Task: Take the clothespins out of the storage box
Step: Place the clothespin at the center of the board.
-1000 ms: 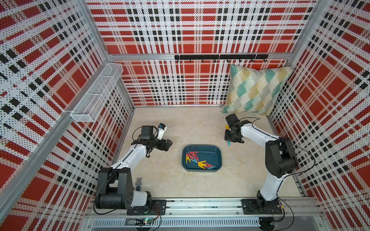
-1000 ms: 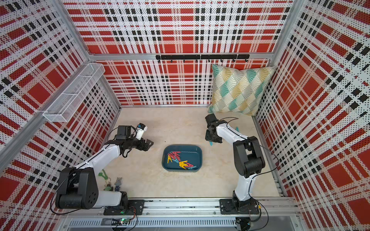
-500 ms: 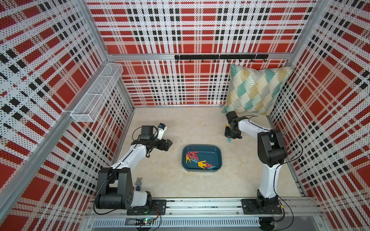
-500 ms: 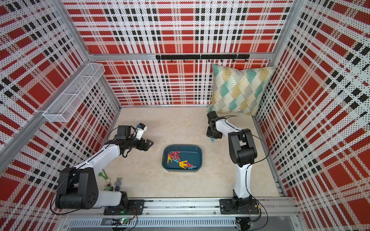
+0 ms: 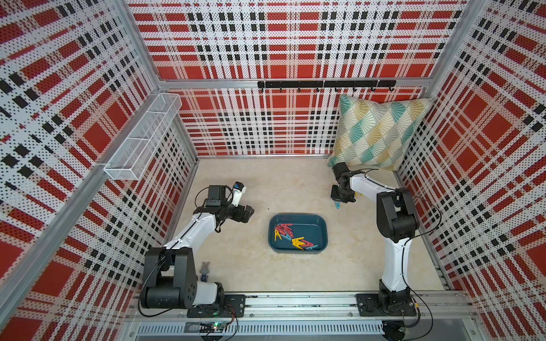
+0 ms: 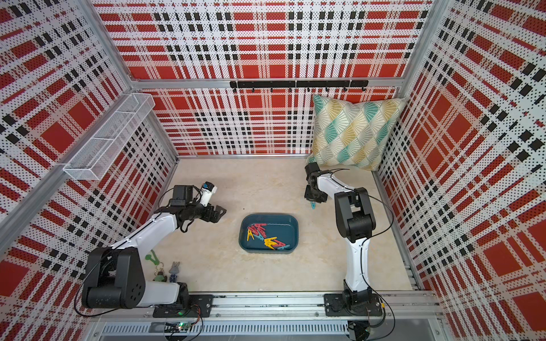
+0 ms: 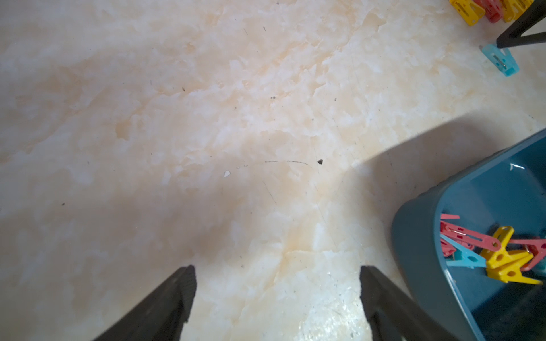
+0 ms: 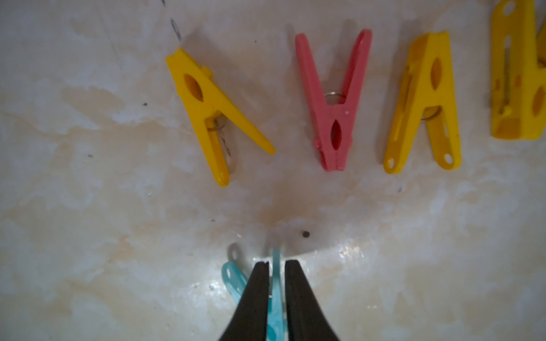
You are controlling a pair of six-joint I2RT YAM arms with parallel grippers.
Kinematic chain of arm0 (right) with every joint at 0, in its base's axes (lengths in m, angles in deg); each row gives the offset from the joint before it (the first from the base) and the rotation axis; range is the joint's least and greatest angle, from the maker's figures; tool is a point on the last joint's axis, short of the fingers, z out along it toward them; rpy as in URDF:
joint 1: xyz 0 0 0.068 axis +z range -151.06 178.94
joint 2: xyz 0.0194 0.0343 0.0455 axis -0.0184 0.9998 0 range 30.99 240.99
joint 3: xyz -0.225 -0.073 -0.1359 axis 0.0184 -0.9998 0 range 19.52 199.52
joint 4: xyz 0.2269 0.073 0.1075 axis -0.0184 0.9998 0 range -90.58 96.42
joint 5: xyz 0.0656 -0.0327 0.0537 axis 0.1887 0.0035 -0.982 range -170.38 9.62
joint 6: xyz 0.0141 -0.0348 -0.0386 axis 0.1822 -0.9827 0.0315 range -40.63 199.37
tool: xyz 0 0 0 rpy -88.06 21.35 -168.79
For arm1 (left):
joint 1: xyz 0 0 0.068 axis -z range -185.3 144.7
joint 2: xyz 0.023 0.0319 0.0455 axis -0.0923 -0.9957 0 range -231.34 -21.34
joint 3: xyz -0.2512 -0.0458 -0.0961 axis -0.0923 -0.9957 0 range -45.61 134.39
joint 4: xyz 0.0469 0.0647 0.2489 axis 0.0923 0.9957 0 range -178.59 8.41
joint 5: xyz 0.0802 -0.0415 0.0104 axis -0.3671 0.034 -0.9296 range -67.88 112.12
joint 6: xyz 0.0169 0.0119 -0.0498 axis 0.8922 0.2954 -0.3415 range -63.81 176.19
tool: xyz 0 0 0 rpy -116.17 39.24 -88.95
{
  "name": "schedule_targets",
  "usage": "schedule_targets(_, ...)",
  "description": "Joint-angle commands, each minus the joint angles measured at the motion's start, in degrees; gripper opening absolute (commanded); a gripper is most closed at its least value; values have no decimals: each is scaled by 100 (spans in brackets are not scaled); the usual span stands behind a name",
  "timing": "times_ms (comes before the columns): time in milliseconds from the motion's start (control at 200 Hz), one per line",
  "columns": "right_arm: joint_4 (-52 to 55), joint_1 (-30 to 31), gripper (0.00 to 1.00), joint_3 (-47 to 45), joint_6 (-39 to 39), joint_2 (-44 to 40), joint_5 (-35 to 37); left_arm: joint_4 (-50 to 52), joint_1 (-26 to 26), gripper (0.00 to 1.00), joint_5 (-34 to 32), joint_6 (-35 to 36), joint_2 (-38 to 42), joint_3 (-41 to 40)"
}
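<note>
Well, the clothespins (image 5: 295,237) look light, hard and slippery, so the flat sides are best pinched. The left gripper (image 7: 276,267) is spread wide and empty. A blue clothespin (image 8: 276,283) is seen between the right gripper's (image 8: 276,262) narrow jaws, but whether it is squeezed cannot be told.

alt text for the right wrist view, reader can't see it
The right gripper, jaws nearly closed, has a light blue clothespin between them over the marbled table. Beyond it lie three yellow clothespins and one red clothespin in a row.

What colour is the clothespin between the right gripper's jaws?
Light blue; the clothespin at the right gripper shows best in the right wrist view.
</note>
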Motion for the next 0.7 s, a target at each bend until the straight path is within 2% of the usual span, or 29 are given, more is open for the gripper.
schedule_targets(0,83,-58,20,129,-32,99,101,-74,-58,92,92,14,132,-23)
schedule_targets(301,135,-53,36,81,-312,-748,-80,-69,-59,92,91,16,108,-23)
schedule_targets(436,246,-29,37,34,-388,-1268,-167,-74,-59,92,97,16,98,-23)
schedule_targets(551,134,89,37,-209,-488,-1850,-553,-70,-56,92,86,10,97,-23)
schedule_targets(696,-119,728,37,-575,-911,-2501,-1057,-72,-48,92,79,16,86,-35)
